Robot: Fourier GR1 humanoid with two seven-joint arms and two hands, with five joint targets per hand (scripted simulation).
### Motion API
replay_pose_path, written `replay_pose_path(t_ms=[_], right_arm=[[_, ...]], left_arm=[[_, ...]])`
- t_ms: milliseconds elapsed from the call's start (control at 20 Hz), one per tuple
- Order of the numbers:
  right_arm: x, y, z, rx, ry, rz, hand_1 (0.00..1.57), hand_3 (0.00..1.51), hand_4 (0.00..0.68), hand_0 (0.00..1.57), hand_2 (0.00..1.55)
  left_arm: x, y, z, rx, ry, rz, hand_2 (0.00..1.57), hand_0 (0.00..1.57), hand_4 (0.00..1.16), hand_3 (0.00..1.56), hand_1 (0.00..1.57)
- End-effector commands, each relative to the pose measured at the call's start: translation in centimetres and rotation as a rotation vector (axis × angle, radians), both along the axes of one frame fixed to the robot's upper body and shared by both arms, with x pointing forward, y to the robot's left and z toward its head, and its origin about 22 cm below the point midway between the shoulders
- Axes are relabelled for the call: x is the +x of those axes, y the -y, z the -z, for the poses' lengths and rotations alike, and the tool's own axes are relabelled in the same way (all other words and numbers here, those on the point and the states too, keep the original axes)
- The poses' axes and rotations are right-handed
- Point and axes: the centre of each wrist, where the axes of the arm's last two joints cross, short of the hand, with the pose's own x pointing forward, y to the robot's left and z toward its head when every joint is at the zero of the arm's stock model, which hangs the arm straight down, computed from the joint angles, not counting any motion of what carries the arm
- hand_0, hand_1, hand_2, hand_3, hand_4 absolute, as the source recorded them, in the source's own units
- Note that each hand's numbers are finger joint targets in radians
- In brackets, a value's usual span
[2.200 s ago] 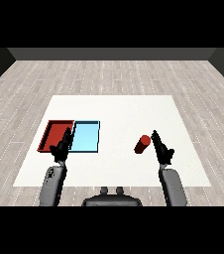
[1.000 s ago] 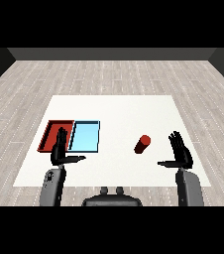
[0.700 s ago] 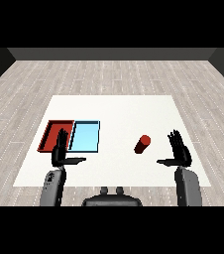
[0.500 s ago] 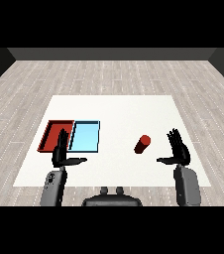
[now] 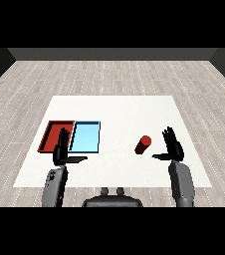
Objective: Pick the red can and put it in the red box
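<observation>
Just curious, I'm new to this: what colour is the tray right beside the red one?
Light blue tray, seen in the head view.

Red can stands upright, well right of red tray.

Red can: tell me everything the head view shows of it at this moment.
The red can is a small plain cylinder, uniformly red with no visible label. It appears to stand upright on the white table, to the right of the light blue tray and well apart from both trays. Nothing touches it: the right hand is beside it with straight, spread fingers and a clear gap between them.
</observation>
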Motion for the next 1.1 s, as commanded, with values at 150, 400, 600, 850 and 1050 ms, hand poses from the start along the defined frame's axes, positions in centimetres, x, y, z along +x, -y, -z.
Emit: replay_pose_path(t_ms=[150, 400, 600, 850, 1050], right_arm=[[0.6, -2.3, 3.4, 0.053, -0.036, -0.012, 0.00, 0.00, 0.000, 0.00, 0.00], [0.9, -2.9, 5.0, 0.085, -0.027, -0.002, 0.00, 0.00, 0.000, 0.00, 0.00], [1.8, -4.6, 5.1, 0.094, -0.051, -0.031, 0.00, 0.00, 0.000, 0.00, 0.00], [1.8, -3.3, 5.0, 0.106, -0.077, -0.040, 0.00, 0.00, 0.000, 0.00, 0.00], [3.3, -4.0, 5.3, 0.121, -0.071, -0.025, 0.00, 0.00, 0.000, 0.00, 0.00]], left_arm=[[-2.1, 2.3, 1.0, -0.006, 0.021, 0.005, 0.00, 0.00, 0.00, 0.00, 0.00], [-0.8, 0.3, 1.0, -0.048, -0.012, 0.027, 0.00, 0.00, 0.00, 0.00, 0.00], [-0.7, -0.3, -1.0, -0.045, 0.018, 0.005, 0.00, 0.00, 0.00, 0.00, 0.00], [0.6, -0.4, -0.4, -0.015, 0.018, 0.008, 0.00, 0.00, 0.00, 0.00, 0.00], [0.3, 0.3, -0.8, -0.031, 0.016, 0.014, 0.00, 0.00, 0.00, 0.00, 0.00]])
